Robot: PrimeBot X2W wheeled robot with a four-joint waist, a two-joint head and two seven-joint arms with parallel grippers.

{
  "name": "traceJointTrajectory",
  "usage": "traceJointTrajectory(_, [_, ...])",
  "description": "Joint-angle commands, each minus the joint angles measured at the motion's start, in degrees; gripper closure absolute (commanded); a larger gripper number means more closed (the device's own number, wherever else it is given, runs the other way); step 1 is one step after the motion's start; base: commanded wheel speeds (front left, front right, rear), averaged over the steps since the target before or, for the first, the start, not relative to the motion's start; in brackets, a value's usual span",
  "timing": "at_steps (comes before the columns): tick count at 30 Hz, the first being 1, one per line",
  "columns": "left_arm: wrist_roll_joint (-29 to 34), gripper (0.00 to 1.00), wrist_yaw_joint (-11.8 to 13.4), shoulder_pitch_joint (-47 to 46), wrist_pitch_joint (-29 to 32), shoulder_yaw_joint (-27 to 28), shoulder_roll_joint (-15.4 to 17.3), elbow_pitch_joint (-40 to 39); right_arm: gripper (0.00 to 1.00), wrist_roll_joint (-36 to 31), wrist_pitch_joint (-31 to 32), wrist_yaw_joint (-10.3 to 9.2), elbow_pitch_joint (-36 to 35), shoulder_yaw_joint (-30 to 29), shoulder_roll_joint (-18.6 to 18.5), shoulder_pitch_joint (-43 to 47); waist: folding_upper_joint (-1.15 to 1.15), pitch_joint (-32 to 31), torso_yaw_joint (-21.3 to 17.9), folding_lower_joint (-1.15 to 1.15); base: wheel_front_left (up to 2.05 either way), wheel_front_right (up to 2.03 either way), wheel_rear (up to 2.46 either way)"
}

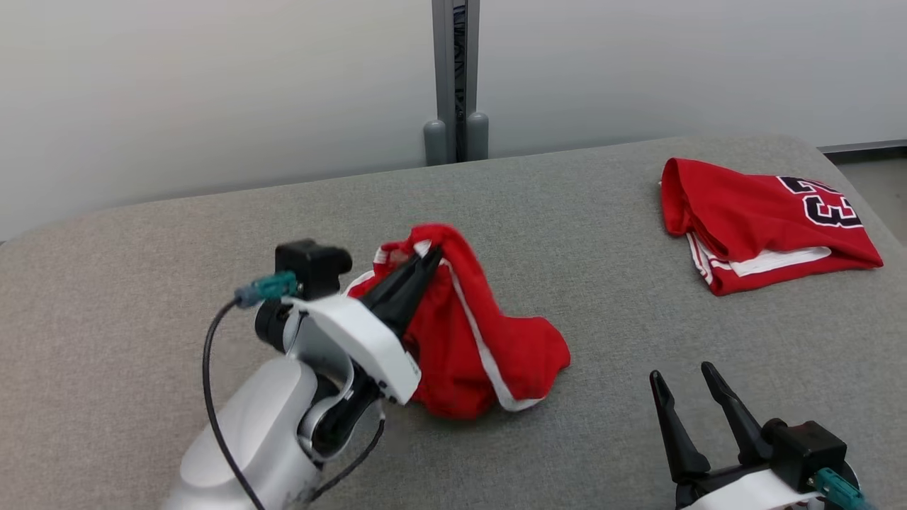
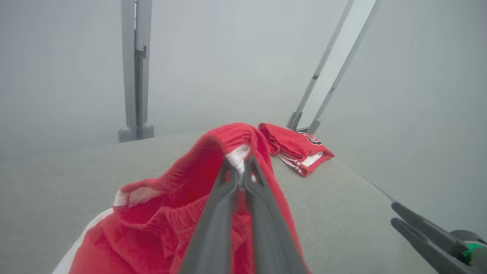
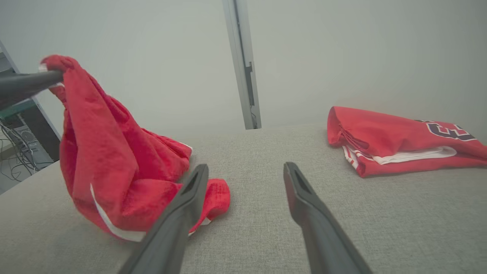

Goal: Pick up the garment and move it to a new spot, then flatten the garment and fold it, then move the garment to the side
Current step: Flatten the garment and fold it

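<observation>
Red cloth carries the one piece of writing here: a folded red jersey (image 1: 751, 212) at the far right of the grey fabric-covered table (image 1: 602, 283) bears dark digits edged in white (image 1: 825, 202) that appear to read 23, partly cut off by the fold. White hems and thin striped trim peek from the jersey's near edge. The red shorts (image 1: 460, 340) lie left of the table's centre, well apart from the jersey, with one end lifted. The left gripper (image 1: 429, 256) has its fingers pressed together on the gathered waistband, with a white patch caught right at the clamp; whether that is a tag or trim I cannot tell, and nothing on it can be read. From that raised peak the shorts hang steeply down, so their long axis slants from the clamp down toward the robot's right and slightly nearer. A white stripe runs along this line, and the lower end rests crumpled on the table. The right gripper (image 1: 682, 373) hovers low at the near right, its fingers spread apart with nothing between them, pointing away from the robot between the shorts and the jersey.
</observation>
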Motion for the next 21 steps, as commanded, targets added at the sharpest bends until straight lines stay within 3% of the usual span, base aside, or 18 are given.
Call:
traceJointTrajectory(1, [-2.1,1.00,-0.1,-3.3,2.5,0.6,0.1,-3.2,0.00,-0.4,0.0,-0.01,0.1,-0.3,0.2,0.1,0.00,0.1,-0.9,0.00,0.00,0.00,0.00])
traceJointTrajectory(6, [-4.7,1.00,1.2,-10.8,8.1,2.5,-0.8,-9.8,0.00,-0.5,0.0,-0.01,0.2,-0.6,0.7,-0.5,0.00,0.5,-2.3,0.00,0.00,0.00,0.00])
traceJointTrajectory(11, [-5.9,1.00,5.4,-17.4,13.7,4.4,-1.1,-14.7,0.00,-0.5,0.0,-0.01,0.2,-0.7,1.4,-0.8,0.00,0.7,-3.5,0.00,0.00,0.00,0.00])
traceJointTrajectory(12, [-5.9,1.00,5.4,-17.4,13.7,4.4,-1.1,-14.7,0.00,-0.5,0.0,-0.01,0.2,-0.7,1.4,-0.8,0.00,0.7,-3.5,0.00,0.00,0.00,0.00])
traceJointTrajectory(16, [-8.4,1.00,10.2,-19.5,19.2,5.1,-2.1,-15.4,0.00,-0.6,0.0,-0.01,0.0,-1.1,1.8,-0.8,0.00,1.1,-3.8,0.00,0.00,0.00,0.00])
traceJointTrajectory(21, [-11.5,1.00,14.3,-16.0,22.2,6.8,-2.2,-9.9,0.00,-0.7,0.0,-0.01,0.1,-0.4,2.3,-1.7,0.00,2.0,-4.4,0.00,0.00,0.00,0.00])
